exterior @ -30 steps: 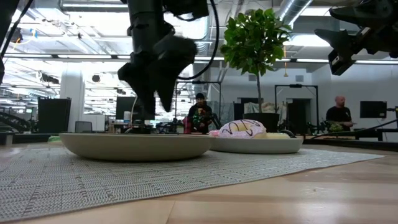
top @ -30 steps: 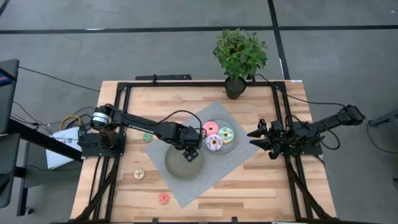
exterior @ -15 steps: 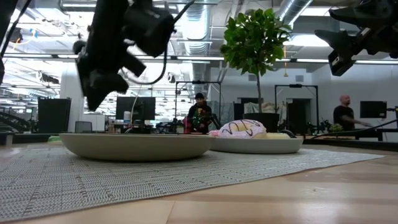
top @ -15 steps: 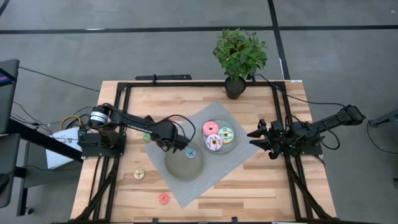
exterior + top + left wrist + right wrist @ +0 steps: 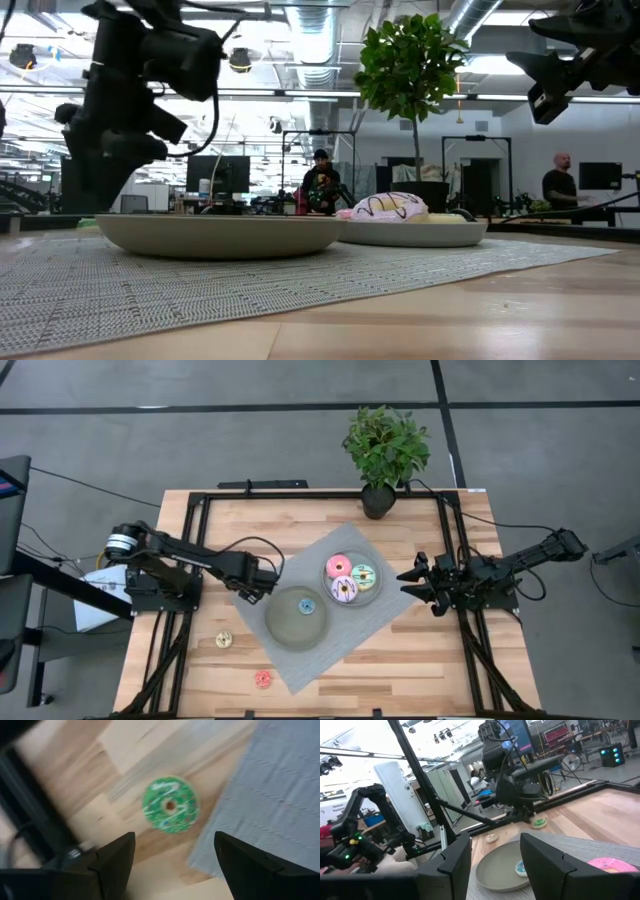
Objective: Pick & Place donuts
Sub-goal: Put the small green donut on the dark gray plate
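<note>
While no writing is legible, the left hand hovers open and empty above the green donut on the desk; the right hand waits open.

No readable text, labels, brands or numbers anywhere in view.

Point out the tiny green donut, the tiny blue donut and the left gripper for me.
green donut (image 5: 170, 805), left wrist view, on its iced ring beside the hole.
blue donut (image 5: 307, 605), high view, on the ring, inside the near plate.
left gripper (image 5: 172, 854), left wrist view, midway between its open fingertips.
</note>
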`<state>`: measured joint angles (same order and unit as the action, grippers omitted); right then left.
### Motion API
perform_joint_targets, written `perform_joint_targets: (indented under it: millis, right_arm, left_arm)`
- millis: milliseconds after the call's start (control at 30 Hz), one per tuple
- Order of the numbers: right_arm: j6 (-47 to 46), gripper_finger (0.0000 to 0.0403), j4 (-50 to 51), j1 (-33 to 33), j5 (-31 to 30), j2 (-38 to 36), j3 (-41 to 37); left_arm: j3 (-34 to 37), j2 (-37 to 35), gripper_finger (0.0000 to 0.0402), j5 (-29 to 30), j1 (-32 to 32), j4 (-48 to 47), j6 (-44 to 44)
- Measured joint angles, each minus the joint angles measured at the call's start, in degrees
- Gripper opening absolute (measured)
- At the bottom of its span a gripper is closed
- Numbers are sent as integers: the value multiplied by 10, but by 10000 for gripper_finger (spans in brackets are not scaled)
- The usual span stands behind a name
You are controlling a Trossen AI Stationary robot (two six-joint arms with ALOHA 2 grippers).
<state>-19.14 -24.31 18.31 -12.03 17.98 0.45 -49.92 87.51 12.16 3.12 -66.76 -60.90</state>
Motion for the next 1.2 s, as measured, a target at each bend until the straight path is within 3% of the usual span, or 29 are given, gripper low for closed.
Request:
perform_joint_targets:
  millis: [200,600,1200]
  right_arm:
    - [-19,162,-1,0,0,0,0]
    - [-34,162,-2,0,0,0,0]
    - [-34,160,-2,0,0,0,0]
  left_arm:
    - [50,-47,265,-9,-35,71,30]
    - [82,-47,265,-28,-90,143,90]
    - [94,-47,265,-11,-123,152,92]
